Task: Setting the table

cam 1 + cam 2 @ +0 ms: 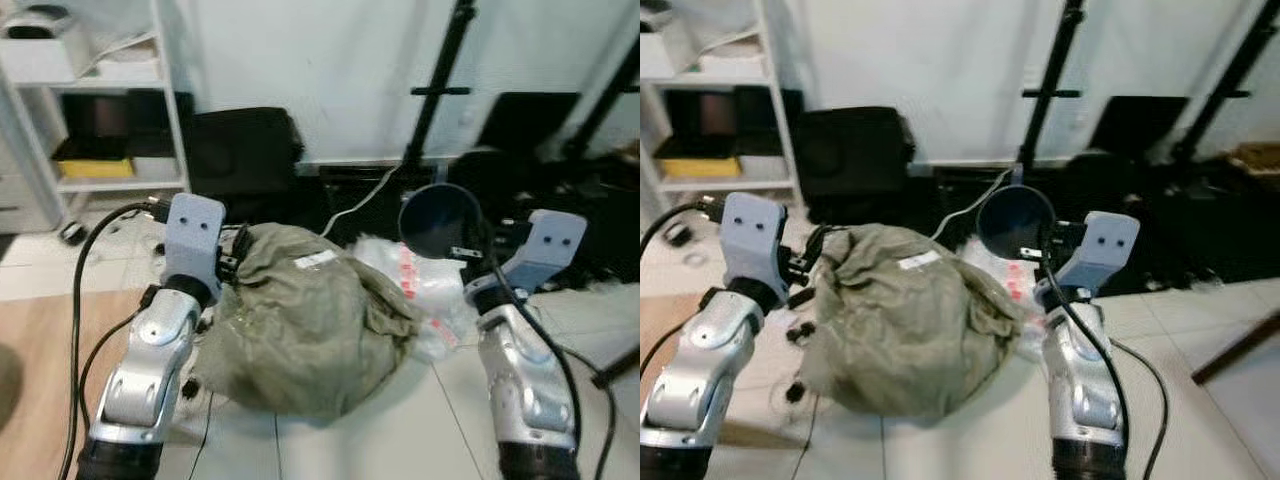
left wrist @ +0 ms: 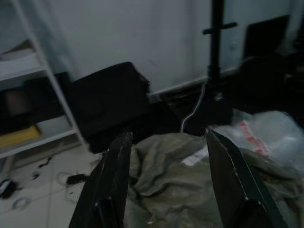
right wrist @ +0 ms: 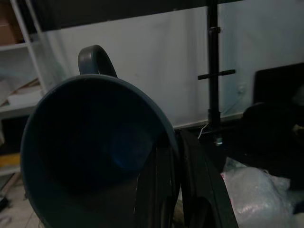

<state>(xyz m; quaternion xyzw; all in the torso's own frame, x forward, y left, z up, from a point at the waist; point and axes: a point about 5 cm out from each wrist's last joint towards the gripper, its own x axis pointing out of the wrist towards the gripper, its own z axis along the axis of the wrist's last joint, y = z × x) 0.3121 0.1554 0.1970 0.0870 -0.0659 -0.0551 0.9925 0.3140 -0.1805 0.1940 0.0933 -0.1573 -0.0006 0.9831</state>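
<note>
Right gripper (image 1: 470,255) closed on the rim of a dark blue mug (image 1: 440,220); one finger (image 3: 159,190) inside the wall, the other outside, as seen along the wrist camera. Mug (image 3: 95,152) tipped so its mouth faces the cameras, handle (image 3: 97,59) uppermost in the wrist view; interior appears empty, so a tilted carry risks no spill. Pinch on the rim rather than the handle judged a practical choice for two long straight fingers. Mug held raised in front of the body, clear of the floor and of everything below it.

Left gripper (image 2: 166,180) spread wide and holding nothing, both fingers (image 2: 111,185) pointed over the olive-green sack (image 1: 300,320) lying on the tiled floor. Arm raised level with the right one, apparently kept free for balance or a later pick.

Just beyond the sack, a clear plastic bag with red print (image 1: 415,285); behind it, black tripod stands (image 1: 435,95) and dark cases against the white wall. White shelving unit (image 1: 95,120) at the robot's left.

Judgement: transport stage, mug in hand, table for setting yet to be reached. Floor clutter directly ahead noted as a walking hazard.
</note>
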